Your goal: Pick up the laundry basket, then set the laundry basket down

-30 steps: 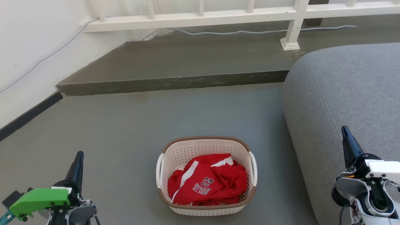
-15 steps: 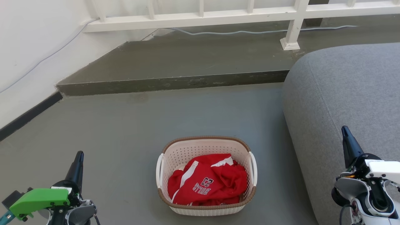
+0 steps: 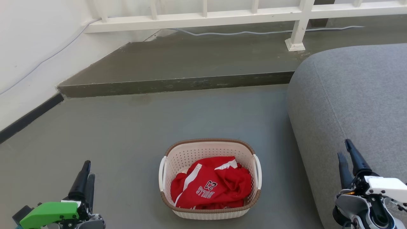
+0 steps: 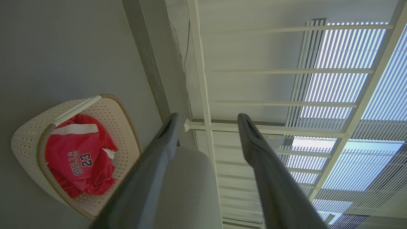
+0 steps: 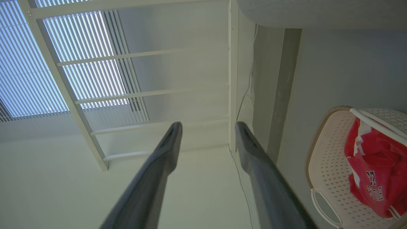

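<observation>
Clearly both the left tool (image 3: 89, 168) and right tool (image 3: 343, 148) gape empty, well apart from the laundry basket (image 3: 190, 152) on the floor (image 3: 127, 133) beside the sofa (image 3: 356, 95), so uneven grips on its handles (image 3: 162, 171) could spill the red shirt (image 3: 213, 187).

The laundry basket (image 3: 208, 149) sits upright on the grey floor (image 3: 127, 140), cream perforated walls, brown woven-look rim. White handles (image 3: 162, 173) at both ends; a crumpled red jersey (image 3: 213, 186) fills it.
</observation>
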Robot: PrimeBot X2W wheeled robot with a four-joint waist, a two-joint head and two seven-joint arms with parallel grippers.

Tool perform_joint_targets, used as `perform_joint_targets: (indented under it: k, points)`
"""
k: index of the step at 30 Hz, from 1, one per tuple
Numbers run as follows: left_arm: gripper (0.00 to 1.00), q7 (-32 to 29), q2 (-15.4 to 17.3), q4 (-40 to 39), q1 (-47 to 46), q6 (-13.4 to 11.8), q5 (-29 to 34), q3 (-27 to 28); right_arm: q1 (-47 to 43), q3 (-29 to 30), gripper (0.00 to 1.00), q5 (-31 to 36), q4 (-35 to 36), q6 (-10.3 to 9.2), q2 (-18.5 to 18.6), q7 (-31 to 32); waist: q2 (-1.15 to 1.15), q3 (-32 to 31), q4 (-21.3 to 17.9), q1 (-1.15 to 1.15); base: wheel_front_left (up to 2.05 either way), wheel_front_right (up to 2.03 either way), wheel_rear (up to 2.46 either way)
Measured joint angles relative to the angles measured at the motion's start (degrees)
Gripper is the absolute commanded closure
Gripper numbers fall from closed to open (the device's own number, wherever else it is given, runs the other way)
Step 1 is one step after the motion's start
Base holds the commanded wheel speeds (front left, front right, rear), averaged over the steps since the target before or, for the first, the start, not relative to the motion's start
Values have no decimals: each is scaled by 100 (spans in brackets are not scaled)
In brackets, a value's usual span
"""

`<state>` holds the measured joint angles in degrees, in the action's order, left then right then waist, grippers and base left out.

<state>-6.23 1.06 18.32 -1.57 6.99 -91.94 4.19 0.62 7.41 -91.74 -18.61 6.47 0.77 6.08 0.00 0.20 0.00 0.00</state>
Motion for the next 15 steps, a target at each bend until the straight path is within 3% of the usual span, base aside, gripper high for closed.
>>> perform_joint_targets:
  k: [15]
  points:
    - [0,304,8,-178,-10,0,176,-230,10,-98,0,120,297,0,7,-210,0,24,8,0,0,0,0]
